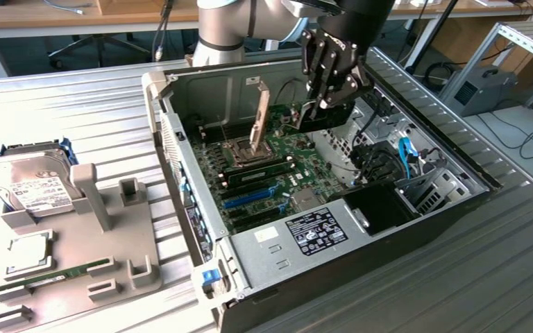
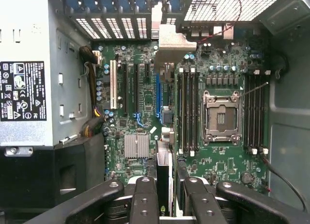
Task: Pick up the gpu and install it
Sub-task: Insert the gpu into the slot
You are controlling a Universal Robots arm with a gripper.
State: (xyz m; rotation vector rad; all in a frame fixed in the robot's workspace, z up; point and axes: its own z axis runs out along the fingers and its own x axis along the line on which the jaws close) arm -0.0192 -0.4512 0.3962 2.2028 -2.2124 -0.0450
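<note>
In the upper middle of the exterior view we see the gripper (image 1: pixel 327 97) hanging inside the open computer case (image 1: pixel 452 201), its black fingers partly closed on the gpu (image 1: pixel 320 115). The card hangs below the fingertips, above the green motherboard (image 1: pixel 285 156) and clear of it, near the case's far wall. At the frame's centre left of the board sits the empty processor socket (image 1: pixel 245 151) with its latch lever raised. Lower down we see blue expansion slots (image 1: pixel 248 198) and the labelled power supply (image 1: pixel 315 232). On the ribbed metal surface (image 1: pixel 91 104), at the exterior view's left, a grey holder tray (image 1: pixel 81 270) carries a hard drive (image 1: pixel 30 187) in its blue-edged frame and a narrow green memory stick (image 1: pixel 53 277).

In the wrist view we look straight down onto the motherboard (image 2: pixel 145 103). The fingers (image 2: pixel 144 200) rise from the bottom edge, and between them we see the gpu (image 2: pixel 164 185) edge-on, gripped from both sides, its silver bracket (image 2: pixel 167 47) reaching toward the case's rear grille. The card lines up roughly beside the blue slot (image 2: pixel 158 100), though we cannot tell whether it touches anything. The processor socket (image 2: pixel 220 117) lies at centre right and the power supply (image 2: pixel 24 74) at the left.
</note>
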